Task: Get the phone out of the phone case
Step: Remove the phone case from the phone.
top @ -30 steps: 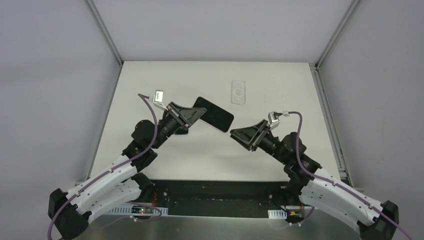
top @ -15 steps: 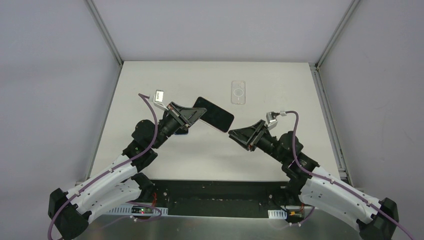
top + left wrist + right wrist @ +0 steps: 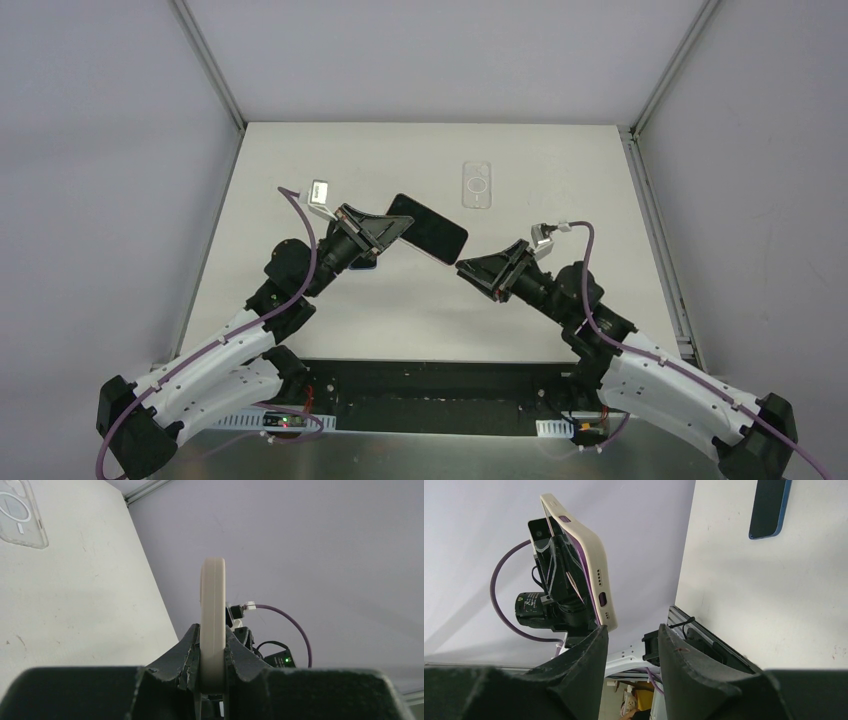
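My left gripper [image 3: 392,228] is shut on the phone in its cream case [image 3: 428,228] and holds it above the table, dark screen up. In the left wrist view the case's cream edge [image 3: 212,595] stands upright, clamped between the fingers [image 3: 187,645]. My right gripper [image 3: 463,267] is open and empty, its tips just off the phone's near right corner. In the right wrist view the cased phone [image 3: 584,555] hangs at the upper left, just beyond the open fingers [image 3: 589,650], with its bottom ports showing.
A clear phone case [image 3: 477,184] lies flat at the back of the table, also seen in the left wrist view [image 3: 20,515]. A dark phone with a blue edge [image 3: 769,507] lies on the table under the left arm [image 3: 363,266].
My right gripper has crept slightly left, closer to the phone's corner. The left gripper and the cased phone have not moved.
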